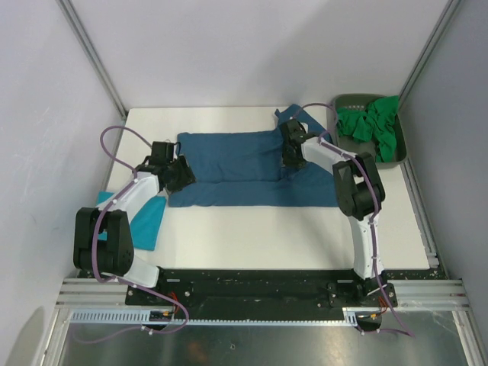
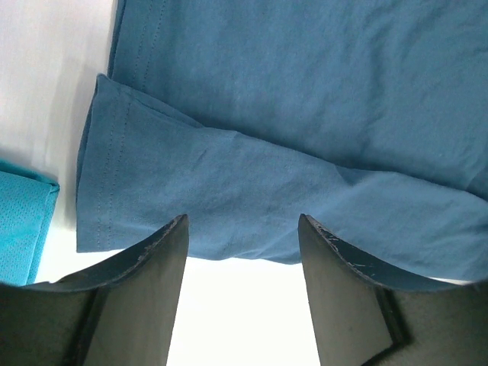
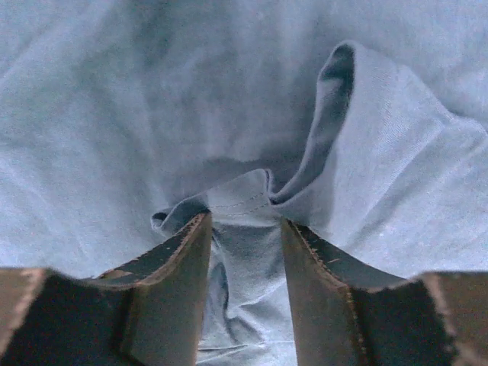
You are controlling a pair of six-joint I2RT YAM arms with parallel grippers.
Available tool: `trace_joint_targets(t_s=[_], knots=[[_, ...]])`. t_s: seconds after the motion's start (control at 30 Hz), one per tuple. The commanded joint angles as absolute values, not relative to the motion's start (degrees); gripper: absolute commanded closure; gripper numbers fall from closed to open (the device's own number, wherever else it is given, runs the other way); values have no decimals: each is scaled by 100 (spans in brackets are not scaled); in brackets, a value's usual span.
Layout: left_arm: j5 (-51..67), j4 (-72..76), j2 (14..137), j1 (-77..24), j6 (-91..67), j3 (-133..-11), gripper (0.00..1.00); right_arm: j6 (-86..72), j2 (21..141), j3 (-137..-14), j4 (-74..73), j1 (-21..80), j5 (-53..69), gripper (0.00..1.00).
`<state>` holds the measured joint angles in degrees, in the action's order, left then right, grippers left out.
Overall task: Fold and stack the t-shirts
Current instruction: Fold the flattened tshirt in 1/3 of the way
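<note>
- At the left hand (image 2: pixel 242 229): two dark, scuffed fingers spread well apart, nothing between them, tips poised over the near-left hem of the steel-blue t-shirt (image 1: pixel 236 164).
- Behind it: the white-and-black left arm (image 1: pixel 133 198), bent at the elbow, angled in to the shirt's left end.
- At the right hand (image 3: pixel 244 229): worn fingers parted, astride a raised, stitched fold of the same shirt, with no firm pinch to be seen.
- Behind that: the right arm (image 1: pixel 358 198), folded sharply, wrist tipped down onto the shirt's right end.
- The steel-blue t-shirt itself: soft matte knit with double-stitched hems and shallow creases, spread wide across the middle of the white counter (image 1: pixel 267 229).
- Just left of the shirt: a turquoise t-shirt (image 1: pixel 149 221) of fine mesh-like weave, lying flat, partly under the left arm.
- Right of the shirt: a dark grey tray (image 1: pixel 347 99) holding crumpled bright green t-shirts (image 1: pixel 374 126).
</note>
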<state>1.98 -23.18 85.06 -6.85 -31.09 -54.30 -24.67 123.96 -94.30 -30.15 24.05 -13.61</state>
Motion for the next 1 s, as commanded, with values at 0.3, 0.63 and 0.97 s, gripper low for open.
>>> trace_joint_targets(t_s=[0.3, 0.63, 0.97], knots=[[51, -2222, 8208, -678, -3352, -5142, 35, -1749, 12206, -9627, -2328, 2575, -1165, 28], [-763, -2228, 7537, -400, -4008, -4407, 51, -2527, 10736, -8997, -2812, 2212, -1141, 29], [-930, -2221, 7050, -238, -4461, -3986, 55, -3464, 8856, -6286, -3003, 1175, -690, 41]])
